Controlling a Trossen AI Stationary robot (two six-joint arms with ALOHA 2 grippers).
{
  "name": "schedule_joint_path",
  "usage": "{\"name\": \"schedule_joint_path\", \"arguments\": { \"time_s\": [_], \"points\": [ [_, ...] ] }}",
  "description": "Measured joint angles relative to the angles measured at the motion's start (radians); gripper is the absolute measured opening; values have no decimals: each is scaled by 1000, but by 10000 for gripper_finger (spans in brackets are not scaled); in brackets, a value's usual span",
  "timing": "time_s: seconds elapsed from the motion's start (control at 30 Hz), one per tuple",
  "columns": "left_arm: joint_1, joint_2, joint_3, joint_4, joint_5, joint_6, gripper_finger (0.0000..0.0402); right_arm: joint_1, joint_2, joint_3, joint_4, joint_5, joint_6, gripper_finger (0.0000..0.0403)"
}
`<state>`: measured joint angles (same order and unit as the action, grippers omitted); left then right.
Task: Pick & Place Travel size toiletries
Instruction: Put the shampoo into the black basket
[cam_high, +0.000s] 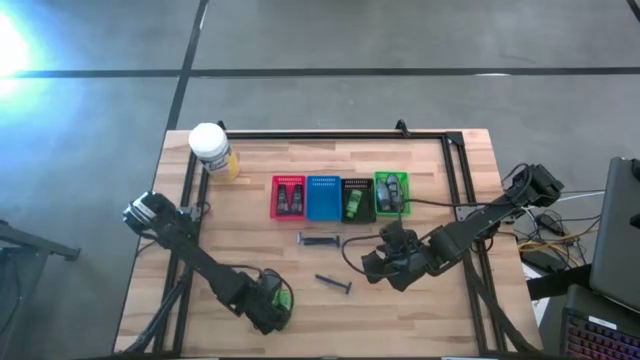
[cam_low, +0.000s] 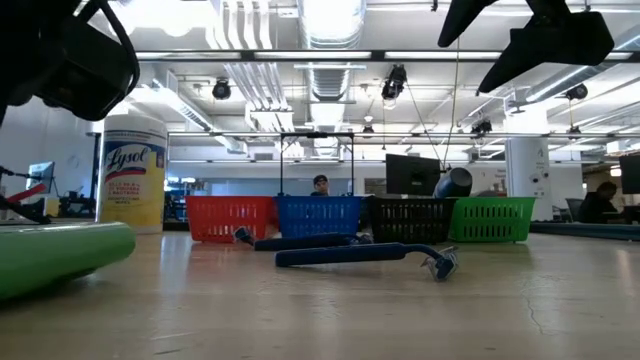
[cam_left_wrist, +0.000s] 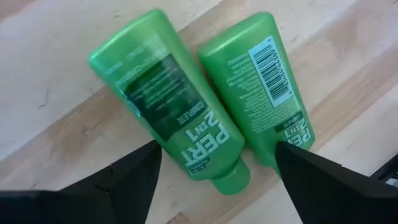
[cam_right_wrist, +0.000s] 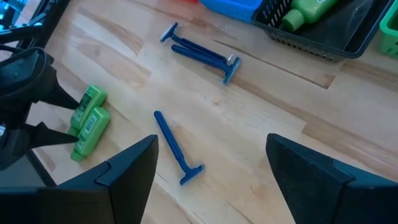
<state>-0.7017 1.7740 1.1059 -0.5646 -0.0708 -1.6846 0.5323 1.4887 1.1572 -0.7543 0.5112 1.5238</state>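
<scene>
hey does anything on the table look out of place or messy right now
Nothing is spilled or broken. Loose items lie outside the baskets: three blue razors scattered mid-table, and two green bottles side by side under the open left gripper. The open right gripper hovers above the razors.

A grey concrete floor (cam_high: 400, 35) crossed by dark lines fills the top of the high view, with glare at its upper left, while the low view shows ceiling pipes (cam_low: 245, 70), strip lights (cam_low: 330, 20) and monitors (cam_low: 410, 175).

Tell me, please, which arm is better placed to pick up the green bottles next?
Left: its gripper hovers right over the two green bottles, fingers open astride them. The right gripper sits nearer the blue razor.
</scene>
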Motion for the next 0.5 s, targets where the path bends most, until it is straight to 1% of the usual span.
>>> {"name": "schedule_joint_path", "arguments": {
  "time_s": [0.07,0.17,0.33,0.5],
  "points": [
    [0,-12,-1,-8,-6,0,305,0,0,0,0,-9,-5,299],
    [-1,-35,-11,-39,-42,0,297,0,0,-1,0,-15,-12,299],
    [-2,-54,-14,-112,-57,-12,296,0,0,-2,-1,-15,-13,284],
    [-3,-55,-15,-110,-57,-7,296,0,0,-2,-1,-15,-13,269]
  ]
}}
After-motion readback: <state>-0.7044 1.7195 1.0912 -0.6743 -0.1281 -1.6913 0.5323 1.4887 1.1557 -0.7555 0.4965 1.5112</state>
